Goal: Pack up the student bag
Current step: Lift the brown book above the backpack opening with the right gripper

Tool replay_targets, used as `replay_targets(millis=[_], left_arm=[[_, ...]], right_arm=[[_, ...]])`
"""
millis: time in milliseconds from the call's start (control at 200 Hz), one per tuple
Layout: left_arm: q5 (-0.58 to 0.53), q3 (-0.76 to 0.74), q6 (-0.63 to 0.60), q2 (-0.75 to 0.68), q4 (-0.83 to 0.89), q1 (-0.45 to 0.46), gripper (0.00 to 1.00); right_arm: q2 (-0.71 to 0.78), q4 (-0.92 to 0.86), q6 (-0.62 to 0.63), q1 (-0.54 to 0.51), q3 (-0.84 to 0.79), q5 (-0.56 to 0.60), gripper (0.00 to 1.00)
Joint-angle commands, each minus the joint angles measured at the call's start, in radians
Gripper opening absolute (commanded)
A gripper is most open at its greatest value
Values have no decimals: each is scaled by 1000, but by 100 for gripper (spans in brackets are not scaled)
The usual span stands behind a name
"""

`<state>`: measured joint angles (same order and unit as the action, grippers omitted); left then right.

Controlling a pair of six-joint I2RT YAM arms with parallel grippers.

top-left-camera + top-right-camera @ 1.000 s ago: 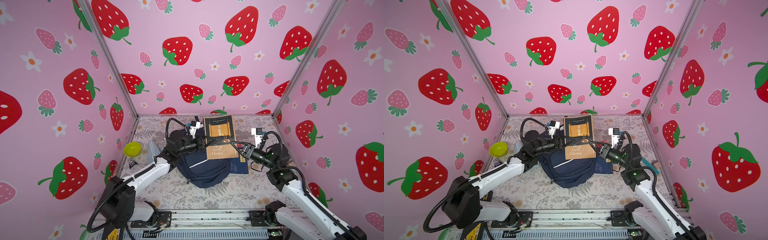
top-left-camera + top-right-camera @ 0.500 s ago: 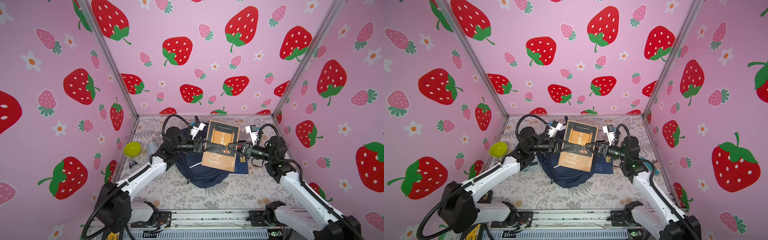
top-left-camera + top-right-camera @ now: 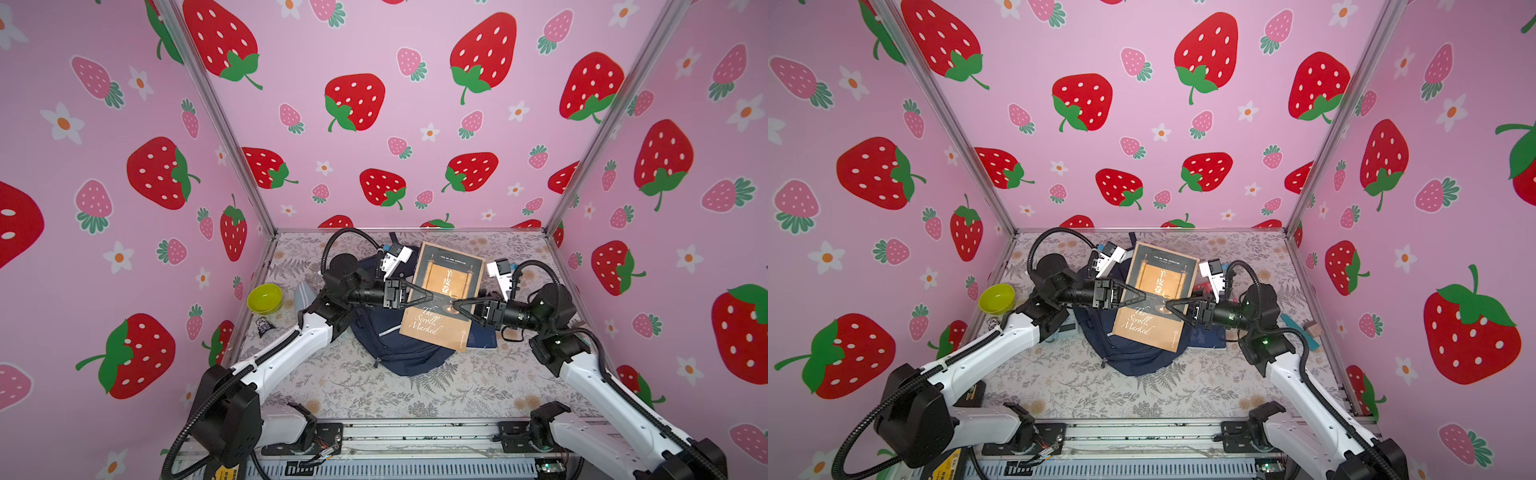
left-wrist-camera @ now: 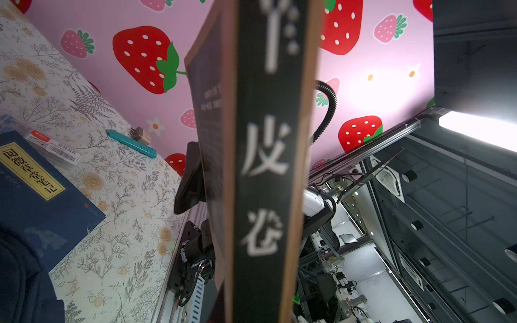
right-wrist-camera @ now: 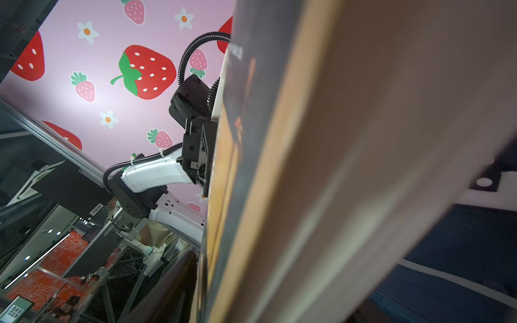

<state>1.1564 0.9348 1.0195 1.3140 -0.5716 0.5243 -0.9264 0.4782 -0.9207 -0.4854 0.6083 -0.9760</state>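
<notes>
1 student bag (image 3: 399, 353) is lying on the table (image 3: 332, 386). 2 grippers are reaching in over the bag, 1 from each side. The left gripper (image 3: 430, 296) is pinching 1 brown book (image 3: 446, 266). For the right gripper (image 3: 454, 303), I cannot tell.

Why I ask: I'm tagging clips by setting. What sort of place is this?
Probably a robot lab's test booth, not a home. Strawberry-print panels on metal framing box in a floral-covered table, the left arm and right arm mount on a rail, and a wrist view shows a workshop beyond.
</notes>
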Motion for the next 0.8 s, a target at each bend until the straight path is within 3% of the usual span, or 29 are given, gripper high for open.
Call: replay_targets(millis=[0, 225, 315, 385, 450, 535, 650, 730, 795], left_arm=[[35, 38, 16, -18, -116, 3, 0], [30, 32, -31, -24, -53, 2, 0], [28, 32, -38, -16, -48, 3, 0], [29, 33, -42, -5, -44, 3, 0], [28, 33, -41, 6, -45, 3, 0], [22, 30, -68, 13, -15, 2, 0], [-31, 55, -183, 21, 172, -5, 0], [-176, 109, -362, 18, 472, -14, 33], [-407, 162, -507, 19, 721, -14, 49]], right_arm=[[-1, 119, -51, -20, -28, 23, 57], [8, 202, -72, -24, -39, 26, 23], [40, 206, -74, -25, -35, 28, 22], [41, 206, -78, -25, -34, 40, 32], [30, 214, -84, -25, -32, 40, 33], [24, 225, -75, -25, -32, 51, 22], [33, 172, -38, -25, -31, 118, 3], [42, 102, -7, -24, -26, 195, 0], [46, -3, 18, -19, -17, 286, 0]])
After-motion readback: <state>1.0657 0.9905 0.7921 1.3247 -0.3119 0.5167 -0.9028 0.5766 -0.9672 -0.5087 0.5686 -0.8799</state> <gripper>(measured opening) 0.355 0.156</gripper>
